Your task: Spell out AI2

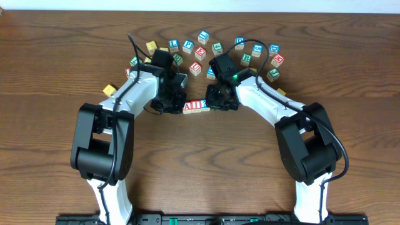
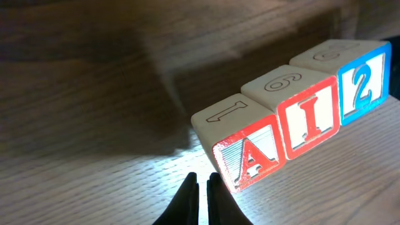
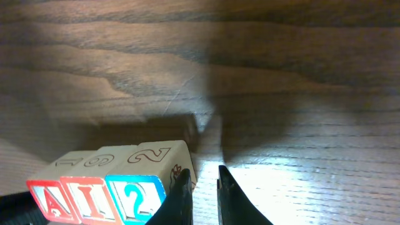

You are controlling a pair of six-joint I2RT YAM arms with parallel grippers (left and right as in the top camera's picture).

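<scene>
Three wooden blocks stand in a touching row at the table's middle: a red A block [image 1: 188, 105], a red I block [image 1: 196, 105] and a blue 2 block [image 1: 204, 104]. In the left wrist view the A [image 2: 250, 159], I [image 2: 310, 125] and 2 [image 2: 362, 87] run up to the right. In the right wrist view the A [image 3: 53, 200], I [image 3: 94, 199] and 2 [image 3: 134, 197] sit at lower left. My left gripper [image 1: 178, 103] [image 2: 203, 178] is shut and empty, its tips against the A block's outer side. My right gripper [image 1: 215, 102] [image 3: 200, 175] is shut and empty, touching the 2 block's outer side.
Several loose letter blocks [image 1: 200, 53] lie in an arc behind the row, close to both arms. A yellow block [image 1: 110, 90] sits at the left beside the left arm. The wooden table [image 1: 200, 162] stretches toward the front.
</scene>
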